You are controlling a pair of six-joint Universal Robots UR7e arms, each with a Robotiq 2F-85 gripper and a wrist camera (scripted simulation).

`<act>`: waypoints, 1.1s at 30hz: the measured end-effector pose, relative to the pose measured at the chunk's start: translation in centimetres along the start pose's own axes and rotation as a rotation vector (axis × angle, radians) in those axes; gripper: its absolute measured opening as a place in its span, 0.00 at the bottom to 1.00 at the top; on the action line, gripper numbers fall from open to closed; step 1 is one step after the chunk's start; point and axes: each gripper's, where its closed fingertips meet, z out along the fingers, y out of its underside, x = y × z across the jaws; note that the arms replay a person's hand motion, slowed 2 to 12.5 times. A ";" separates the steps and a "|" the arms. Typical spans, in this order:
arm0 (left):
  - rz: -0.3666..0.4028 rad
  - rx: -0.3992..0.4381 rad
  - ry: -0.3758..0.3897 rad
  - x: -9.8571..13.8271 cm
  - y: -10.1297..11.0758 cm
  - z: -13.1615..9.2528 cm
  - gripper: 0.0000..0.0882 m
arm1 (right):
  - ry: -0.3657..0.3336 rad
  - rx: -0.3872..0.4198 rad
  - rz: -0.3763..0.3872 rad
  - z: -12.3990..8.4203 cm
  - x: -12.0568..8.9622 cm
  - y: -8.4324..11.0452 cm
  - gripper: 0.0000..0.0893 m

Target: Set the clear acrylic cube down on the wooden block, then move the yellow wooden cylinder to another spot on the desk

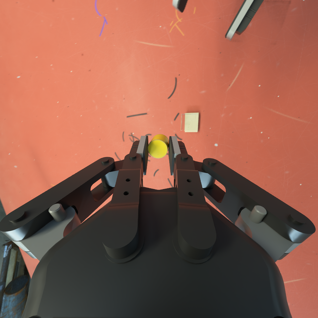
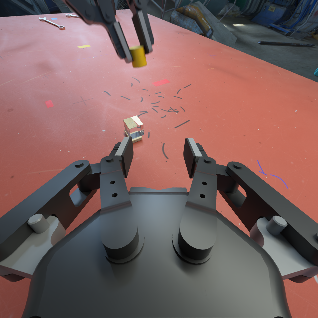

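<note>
Red desk (image 2: 240,120), scuffed and pen-marked, broad and flat enough for a fresh set-down spot. Right gripper (image 2: 158,154) spread and holding nothing, just short of the wooden block (image 2: 137,139); judged idle, stacking done. Left gripper (image 2: 136,49) above and beyond the block, pinching the yellow wooden cylinder (image 1: 158,148) upright, clear of the desk; judged mid-carry. Clear acrylic cube (image 2: 133,126) seated on the block, slightly offset. Wrench (image 2: 51,22) far beyond the block.

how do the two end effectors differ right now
The left end effector is shut on the yellow wooden cylinder, held above the red desk. The right end effector is open and empty, near the clear acrylic cube on the wooden block. Both are dark two-finger designs.
</note>
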 end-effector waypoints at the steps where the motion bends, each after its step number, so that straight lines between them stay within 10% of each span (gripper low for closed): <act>1: 0.007 -0.002 0.012 0.4 -0.3 0.6 0.24 | 0.001 0.001 0.000 0.0 0.0 0.0 0.59; 15: 0.056 -0.027 0.143 4.4 -3.1 7.0 0.24 | 0.014 0.006 0.001 -0.3 0.4 -0.1 0.59; 33: 0.081 -0.079 0.148 5.8 -2.7 10.0 0.24 | 0.021 -0.001 0.003 -0.4 0.6 0.0 0.59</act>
